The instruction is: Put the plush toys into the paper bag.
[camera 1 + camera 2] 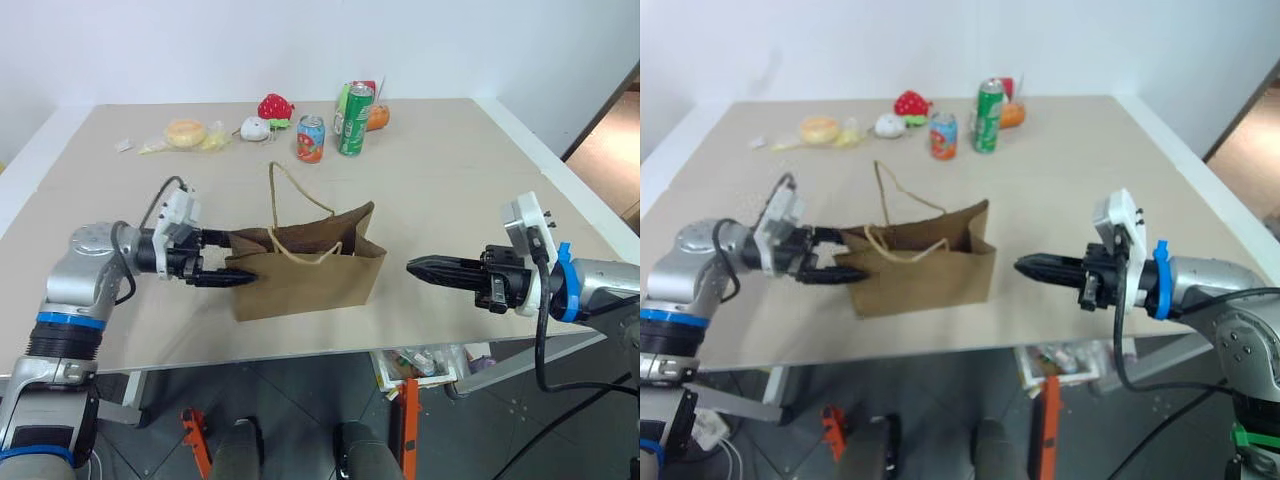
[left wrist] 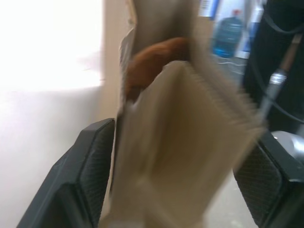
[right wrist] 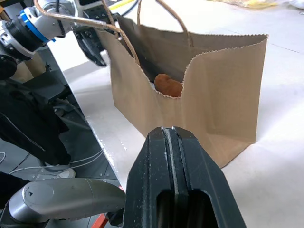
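Note:
The brown paper bag [image 1: 305, 265] stands upright and open in the middle of the table, its cord handles [image 1: 290, 215] sticking up. An orange-brown plush toy [image 3: 168, 85] lies inside it, also visible through the mouth in the left wrist view [image 2: 152, 61]. My left gripper [image 1: 228, 260] is open, and the bag's left end panel [image 2: 185, 142] sits between its two fingers [image 2: 95, 175]. My right gripper [image 1: 412, 267] is shut with nothing in it. It hangs a short way right of the bag, pointing at it without touching.
At the back of the table [image 1: 460, 190] stand a green can [image 1: 354, 120] and a shorter red-and-blue can [image 1: 311, 138]. Near them are a red strawberry plush [image 1: 275, 106], a small white round plush [image 1: 255, 128] and a yellow doughnut-like toy [image 1: 186, 132]. The bag is close to the front edge.

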